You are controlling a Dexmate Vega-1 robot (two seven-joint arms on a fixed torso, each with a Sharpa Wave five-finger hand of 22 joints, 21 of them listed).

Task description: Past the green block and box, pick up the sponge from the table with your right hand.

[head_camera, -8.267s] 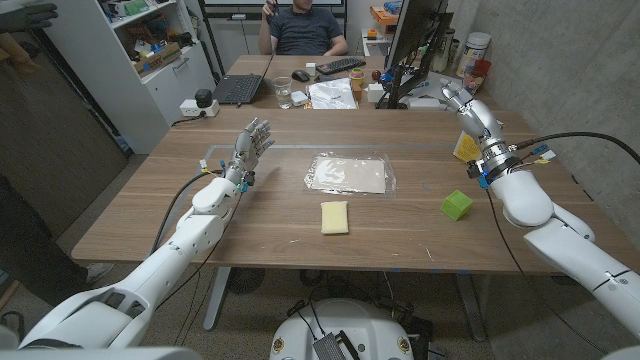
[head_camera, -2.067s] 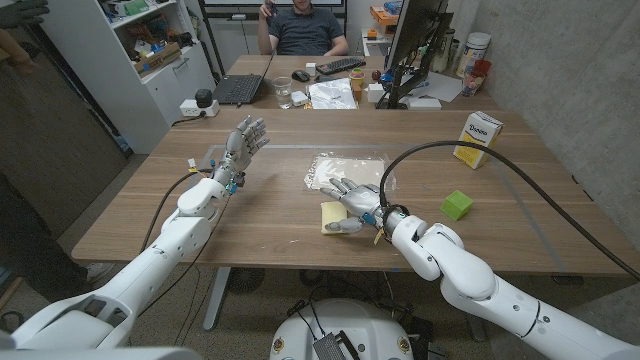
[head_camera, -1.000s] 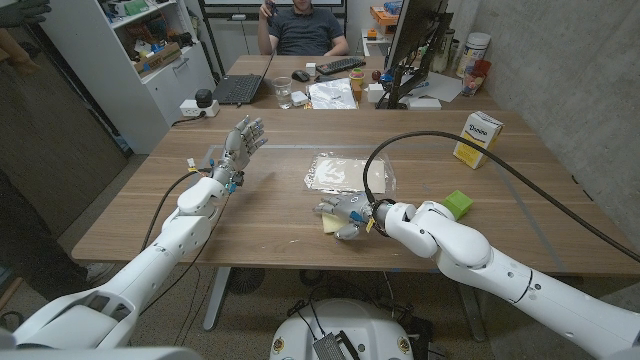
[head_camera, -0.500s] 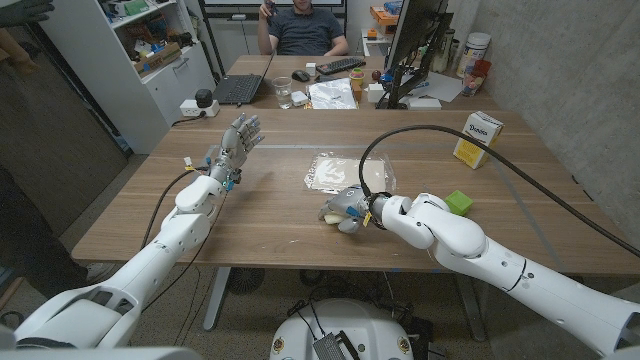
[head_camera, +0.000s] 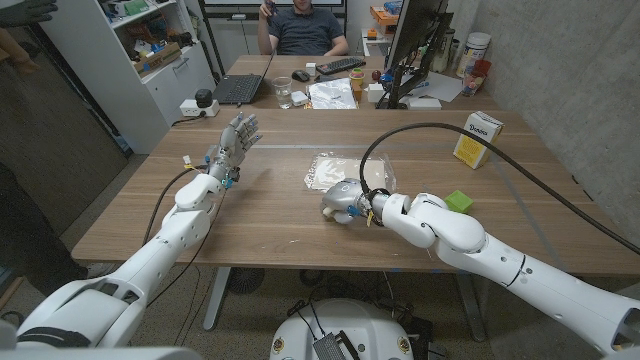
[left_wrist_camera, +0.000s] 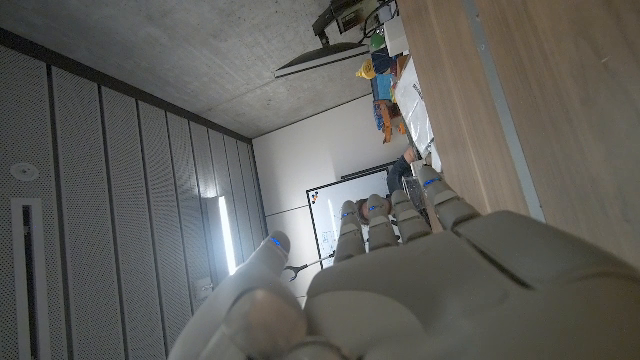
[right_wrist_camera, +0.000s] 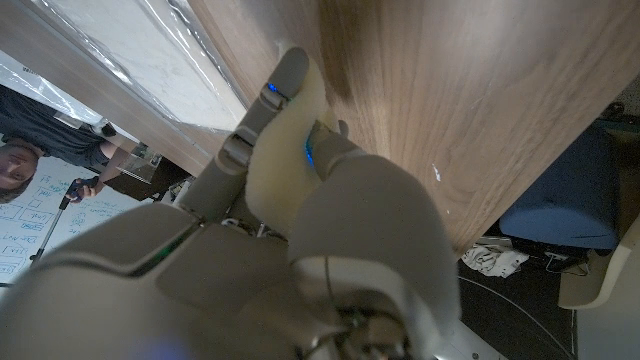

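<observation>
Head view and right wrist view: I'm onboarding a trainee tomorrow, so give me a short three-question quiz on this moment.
1. True or false: the right hand grips the sponge.
2. What does the left hand hold? A) the plastic bag B) nothing C) the green block
3. Fill in: the green block lies between the right arm and the ____ box.

Key: 1 true; 2 B, its fingers are spread above the table; 3 yellow.
</observation>
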